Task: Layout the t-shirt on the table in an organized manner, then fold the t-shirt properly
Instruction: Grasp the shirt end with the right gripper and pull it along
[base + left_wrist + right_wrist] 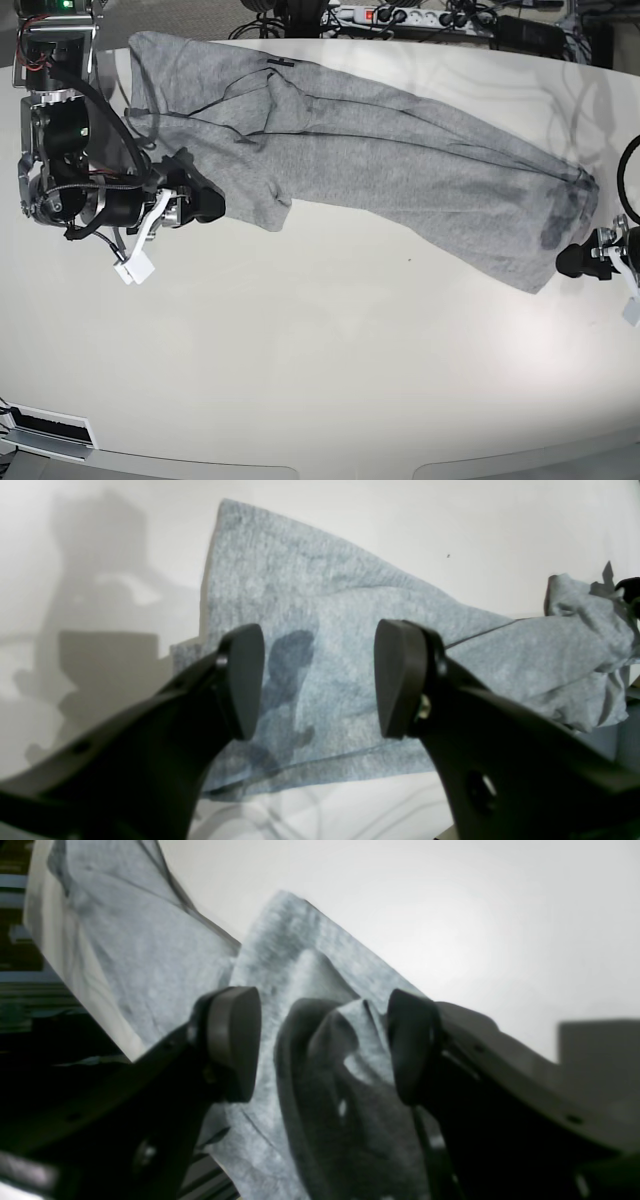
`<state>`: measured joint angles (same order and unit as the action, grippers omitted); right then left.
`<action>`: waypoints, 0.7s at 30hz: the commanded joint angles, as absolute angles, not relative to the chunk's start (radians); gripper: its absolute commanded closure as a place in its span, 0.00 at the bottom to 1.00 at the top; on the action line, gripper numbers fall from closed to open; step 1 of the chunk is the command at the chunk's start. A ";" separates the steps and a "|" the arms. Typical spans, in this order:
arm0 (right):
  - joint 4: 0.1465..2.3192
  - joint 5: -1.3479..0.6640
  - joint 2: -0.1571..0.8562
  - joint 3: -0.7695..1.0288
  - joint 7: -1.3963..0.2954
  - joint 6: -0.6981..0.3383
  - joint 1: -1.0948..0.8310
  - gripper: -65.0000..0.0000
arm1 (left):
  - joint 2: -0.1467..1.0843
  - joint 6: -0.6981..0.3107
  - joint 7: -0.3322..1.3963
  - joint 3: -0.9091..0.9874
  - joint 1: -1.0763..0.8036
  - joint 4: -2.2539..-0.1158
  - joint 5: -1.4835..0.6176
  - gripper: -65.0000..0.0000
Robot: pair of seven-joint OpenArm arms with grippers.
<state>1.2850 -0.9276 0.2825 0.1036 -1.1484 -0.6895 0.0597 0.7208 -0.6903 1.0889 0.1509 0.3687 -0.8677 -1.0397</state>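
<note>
Black gripper [319,680] pads, silver screw, white tags.

The t-shirt [380,170] lies on the desk [320,370], stretched between the two end effectors. The right end effector [205,203] sits at the edge of one end of the garment, with a raised fold of fabric between its spread fingers [235,1040] and the rest of the cloth extending ahead of it. The left end effector [568,260] sits just off the opposite end, the fabric lying flat on the desk ahead of and beneath its fingers [245,680], apart from them.
</note>
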 commanded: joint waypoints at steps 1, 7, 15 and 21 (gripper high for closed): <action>1.300 -0.916 0.286 0.104 -1.138 -0.698 0.077 0.38 | 0.748 -0.698 1.070 0.159 0.390 -0.879 -1.060 0.45; 1.300 -0.762 0.280 0.104 -1.082 -0.698 0.078 0.50 | 0.748 -0.698 1.071 0.159 0.390 -0.879 -1.060 0.45; 1.300 -0.735 0.277 0.104 -1.062 -0.698 0.072 0.49 | 0.748 -0.698 1.071 0.159 0.390 -0.879 -1.060 0.45; 1.301 -0.744 0.278 0.104 -0.991 -0.698 0.078 0.95 | 0.748 -0.698 1.071 0.159 0.390 -0.879 -1.060 0.45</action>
<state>1.2850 -0.7250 0.2680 0.0998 -1.0084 -0.6891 0.0551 0.7204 -0.6903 1.0889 0.1509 0.3687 -0.8677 -1.0397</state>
